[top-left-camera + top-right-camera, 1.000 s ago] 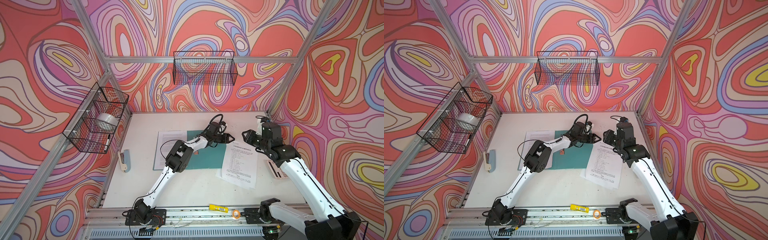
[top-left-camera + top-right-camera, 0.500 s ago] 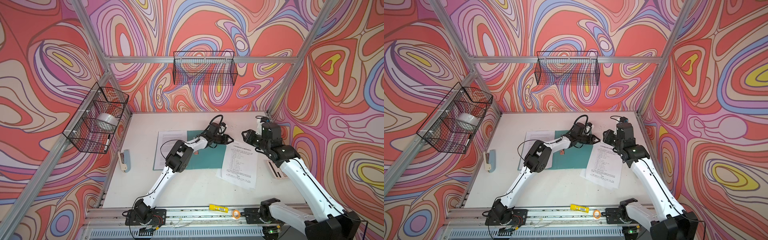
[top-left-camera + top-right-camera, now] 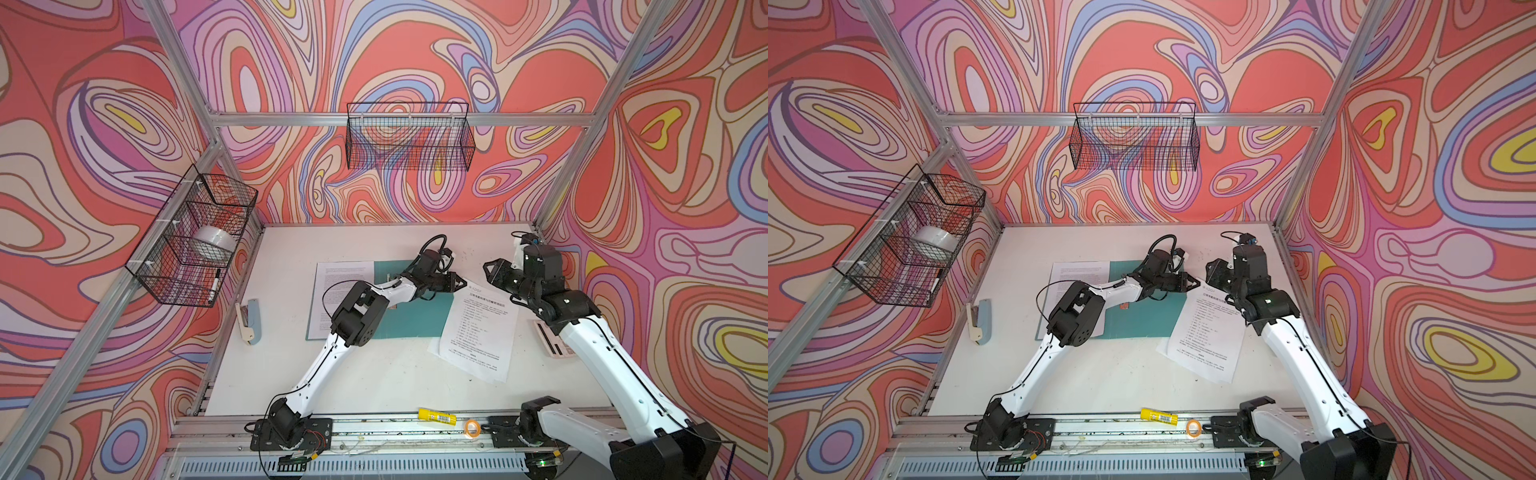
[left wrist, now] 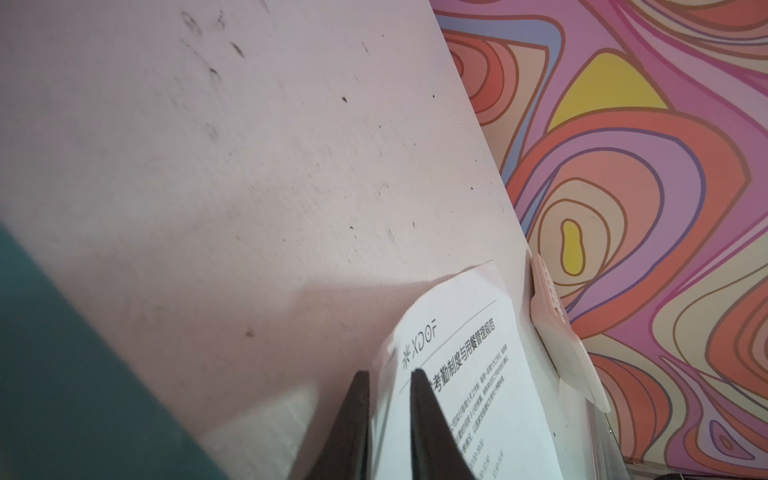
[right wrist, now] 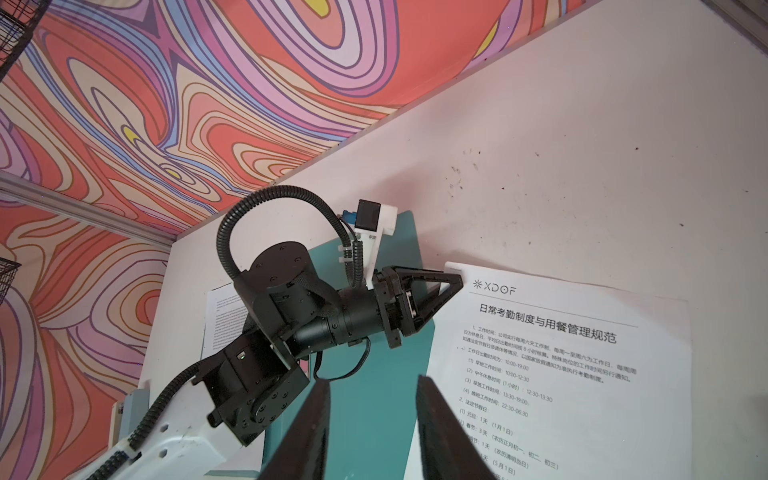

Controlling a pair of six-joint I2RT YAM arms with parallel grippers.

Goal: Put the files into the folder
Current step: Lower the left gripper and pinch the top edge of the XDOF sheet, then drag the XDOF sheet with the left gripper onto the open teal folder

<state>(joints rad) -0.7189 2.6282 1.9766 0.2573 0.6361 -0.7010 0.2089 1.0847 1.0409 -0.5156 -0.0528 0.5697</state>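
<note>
The teal folder [image 3: 415,320] [image 3: 1142,320] lies flat mid-table. One of the files, a white printed sheet [image 3: 478,332] [image 3: 1208,336], lies askew at its right edge and overlaps it. Another sheet [image 3: 336,286] lies along the folder's left side. My left gripper [image 3: 459,284] [image 4: 388,374] sits low at the right sheet's far-left corner, and its jaws are shut on the paper's edge; the right wrist view shows it [image 5: 459,279] from the side. My right gripper [image 3: 490,270] [image 5: 372,384] hovers open behind that sheet, with nothing between its fingers.
A stapler [image 3: 251,320] lies at the left table edge and a pink calculator [image 3: 555,340] by the right wall. A yellow glue stick [image 3: 436,415] and a tape ring [image 3: 471,427] rest on the front rail. Wire baskets hang on the back wall [image 3: 409,137] and on the left wall [image 3: 191,245].
The left gripper's jaws have closed onto the corner of the right sheet. Both arms have stayed almost where they were, and the sheet has shifted slightly toward the front left.
</note>
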